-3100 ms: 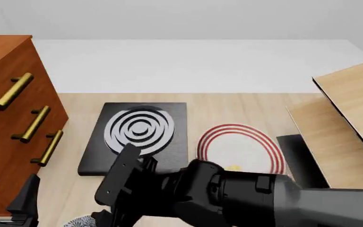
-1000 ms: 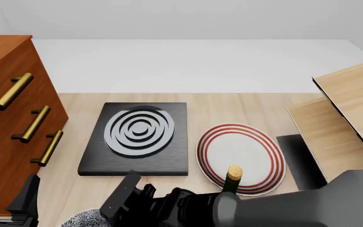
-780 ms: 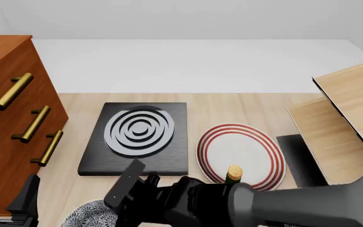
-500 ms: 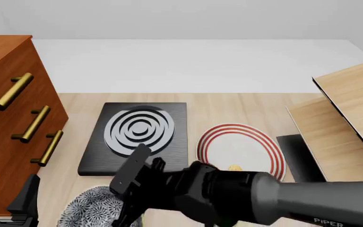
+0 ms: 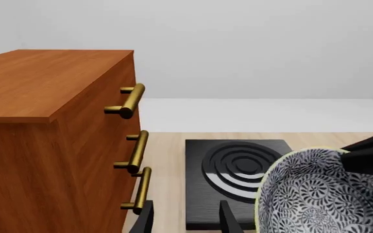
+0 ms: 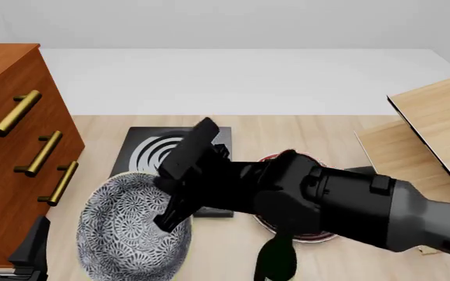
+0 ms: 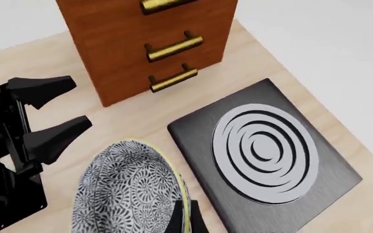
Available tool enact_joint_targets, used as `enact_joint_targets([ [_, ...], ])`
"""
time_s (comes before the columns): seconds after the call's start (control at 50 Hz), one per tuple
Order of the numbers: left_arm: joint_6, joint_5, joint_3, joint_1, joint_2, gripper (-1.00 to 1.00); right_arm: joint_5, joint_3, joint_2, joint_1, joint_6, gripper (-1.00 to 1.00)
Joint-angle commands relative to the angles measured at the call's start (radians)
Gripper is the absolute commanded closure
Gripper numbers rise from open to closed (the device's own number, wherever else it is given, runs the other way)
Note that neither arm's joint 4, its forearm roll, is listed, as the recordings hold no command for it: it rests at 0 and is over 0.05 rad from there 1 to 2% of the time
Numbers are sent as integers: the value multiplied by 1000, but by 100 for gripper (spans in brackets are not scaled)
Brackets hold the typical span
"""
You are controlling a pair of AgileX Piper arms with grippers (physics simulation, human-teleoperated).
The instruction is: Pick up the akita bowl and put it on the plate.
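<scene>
The akita bowl [image 6: 129,227], white with a dense dark pattern, hangs tilted above the table's near left. My right gripper [image 6: 175,212] is shut on its rim, one finger inside and one outside. In the right wrist view the bowl [image 7: 127,190] fills the near field, with the right gripper [image 7: 180,216] pinching its pale rim. The bowl [image 5: 321,194] also shows in the left wrist view. The plate [image 6: 313,236] with red rings lies to the right of the bowl, mostly hidden behind my right arm. My left gripper [image 6: 10,247] stands open at the near left, holding nothing.
A black square slab [image 6: 148,153] with white rings lies beyond the bowl. A wooden dresser [image 6: 10,146] with brass handles stands at the left. A dark green bottle [image 6: 276,260] stands by the plate's near edge. Light wooden boards [image 6: 432,140] stand at the right.
My right gripper has risen from the frame's lower edge with the bowl, carrying it up and away from the table. The left gripper has not moved.
</scene>
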Motion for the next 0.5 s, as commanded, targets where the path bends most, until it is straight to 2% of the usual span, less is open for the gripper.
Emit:
enact_joint_targets([
  [0.02, 0, 4, 0, -3, -5, -100, 27, -36, -63, -82, 20, 100],
  [0.06, 0, 6, -1, -3, -5, -100, 29, -42, -72, -96, 30, 100],
  [0.08, 0, 5, -1, -3, -5, -100, 33, -53, -78, -104, 54, 100],
  [0.5, 0, 6, -1, -3, -6, -100, 89, -170, -72, -272, 52, 100],
])
